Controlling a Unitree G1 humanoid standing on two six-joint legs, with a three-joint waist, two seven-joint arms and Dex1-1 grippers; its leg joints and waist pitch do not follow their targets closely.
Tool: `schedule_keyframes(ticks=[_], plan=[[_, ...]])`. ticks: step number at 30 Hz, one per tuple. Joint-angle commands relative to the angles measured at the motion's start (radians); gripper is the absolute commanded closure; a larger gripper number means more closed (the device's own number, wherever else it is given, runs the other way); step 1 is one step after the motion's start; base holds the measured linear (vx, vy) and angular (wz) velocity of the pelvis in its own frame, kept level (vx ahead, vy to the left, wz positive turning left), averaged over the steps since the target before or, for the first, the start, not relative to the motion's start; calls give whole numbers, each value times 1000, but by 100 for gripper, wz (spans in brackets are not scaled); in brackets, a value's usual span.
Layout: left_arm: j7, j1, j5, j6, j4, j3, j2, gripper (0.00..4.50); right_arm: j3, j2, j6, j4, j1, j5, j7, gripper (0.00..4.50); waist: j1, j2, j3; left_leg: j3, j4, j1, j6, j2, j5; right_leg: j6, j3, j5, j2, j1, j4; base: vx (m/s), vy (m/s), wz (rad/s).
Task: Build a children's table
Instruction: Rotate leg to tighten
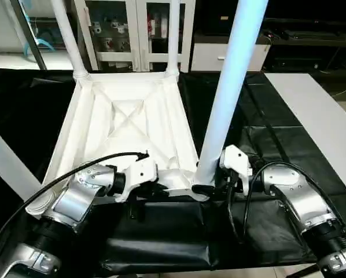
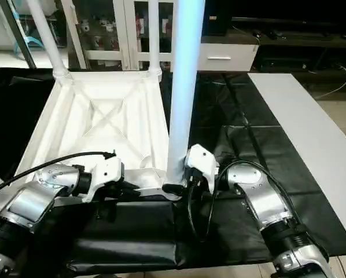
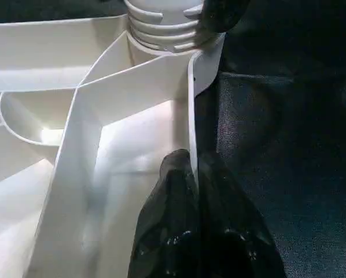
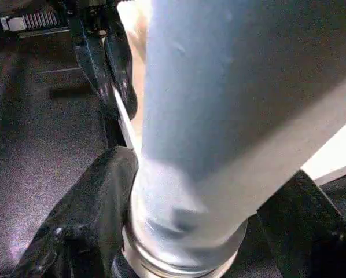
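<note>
The white table top [image 1: 127,124] lies upside down, ribbed underside up, on the black-draped work table. Two white legs [image 1: 69,35] [image 1: 173,35] stand upright in its far corner sockets. A third leg [image 1: 228,92] stands in the near right corner socket, leaning slightly to the right. My right gripper [image 1: 205,189] is shut around its base; the wrist view shows the black fingers [image 4: 86,220] on either side of the tube [image 4: 219,116]. My left gripper [image 1: 155,188] is shut on the top's near rim [image 3: 191,116], with its fingers [image 3: 202,231] pinching the thin wall just beside that socket.
A white table surface [image 1: 317,121] runs along the right. A white cabinet [image 1: 132,29] stands behind the work. Black drape [image 1: 265,133] covers the work table, and a fourth white leg shows at the left edge. Black cables loop over both forearms.
</note>
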Motion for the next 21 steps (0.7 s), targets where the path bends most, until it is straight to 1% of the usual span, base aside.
schedule_keyframes(ticks=[1, 2, 3, 4, 5, 10, 12, 13, 14, 15, 16, 17, 18, 19, 20, 21], plan=[[-52, -19, -26, -36, -3, -37, -9, 450, -5, -12, 8, 41, -8, -27, -4, 158, -13, 5, -53, -25, -84, 23, 13, 57, -262, -247, 36, -146, -46, 23, -69, 0, 0, 0], [-52, -19, -26, -36, -3, -37, -9, 450, -5, -12, 8, 41, -8, -27, -4, 158, -13, 5, -53, -24, -84, 23, 13, 57, -265, -248, 36, -147, -46, 23, -70, 0, 0, 0], [-54, -20, -26, -36, -1, -38, -8, 450, -3, -12, 4, 45, -8, -30, 1, 171, -13, 5, -53, -24, -84, 23, 13, 57, -266, -248, 36, -147, -47, 23, -70, 0, 0, 0], [-55, -20, -26, -36, 1, -38, -8, 450, -2, -11, 4, 48, -8, -30, 4, 171, -13, 4, -52, -24, -84, 23, 13, 57, -268, -249, 36, -151, -47, 23, -71, 0, 0, 0], [-55, -21, -26, -36, 2, -38, -8, 450, -2, -11, 4, 49, -8, -29, 6, 187, -13, 3, -52, -24, -85, 23, 13, 57, -269, -248, 36, -154, -47, 23, -71, 0, 0, 0], [-50, -19, -26, -30, 4, -36, -9, 450, -1, -8, 4, 59, -1, -33, -4, 198, -13, 4, -52, -25, -86, 24, 7, 58, -279, -243, 37, -172, -47, 22, -72, 0, 0, 0], [-46, -18, -26, -28, 5, -34, -10, 450, -7, -3, 9, 68, 1, -35, -22, 199, -13, 5, -53, -25, -86, 24, 6, 58, -277, -244, 37, -168, -48, 22, -72, 0, 0, 0], [-41, -15, -23, -27, 8, -34, -9, 450, -26, 13, 23, 89, 0, -37, -75, 199, -14, 4, -52, -25, -86, 23, 5, 57, -281, -245, 37, -171, -47, 21, -72, 0, 0, 0], [-40, -14, -22, -27, 9, -34, -9, 450, -31, 17, 27, 94, 0, -37, -89, 199, -17, 5, -50, -26, -88, 22, 1, 56, -297, -242, 37, -197, -48, 21, -75, 0, 0, 0], [-40, -14, -22, -26, 10, -34, -9, 450, -34, 19, 29, 95, 0, -36, -94, 199, -18, 4, -50, -27, -89, 23, -3, 56, -305, -238, 36, -211, -48, 21, -76, 0, 0, 0], [-39, -15, -21, -21, 16, -36, -11, 450, -50, 31, 36, 107, 2, -32, -129, 200, -25, 7, -48, -28, -91, 25, -16, 56, -334, -230, 37, -245, -48, 18, -80, 0, 0, 0], [-39, -15, -21, -21, 16, -36, -11, 450, -50, 31, 36, 107, 2, -32, -129, 200, -27, 7, -47, -29, -92, 25, -19, 56, -346, -227, 37, -261, -48, 18, -82, 0, 0, 0], [-33, -19, -14, -23, 24, -39, -12, 450, -63, 43, 45, 113, 3, -28, -160, 200, -32, 10, -47, -31, -93, 26, -25, 56, -366, -219, 36, -289, -49, 16, -84, 0, 0, 0], [-32, -19, -13, -24, 25, -39, -12, 450, -65, 45, 46, 113, 3, -28, -164, 200, -34, 10, -46, -31, -94, 26, -28, 56, -373, -216, 37, -299, -48, 15, -86, 0, 0, 0], [-8, -39, 4, -33, 55, -41, -23, 450, -87, 72, 59, 123, 2, -28, -232, 200, -40, 12, -44, -32, -95, 26, -34, 55, -394, -209, 37, -324, -47, 12, -90, 0, 0, 0], [13, -57, 15, -38, 80, -40, -35, 450, -102, 93, 71, 128, 1, -27, -281, 200, -42, 12, -43, -32, -94, 27, -38, 53, -402, -205, 38, -340, -47, 9, -92, 0, 0, 0]])
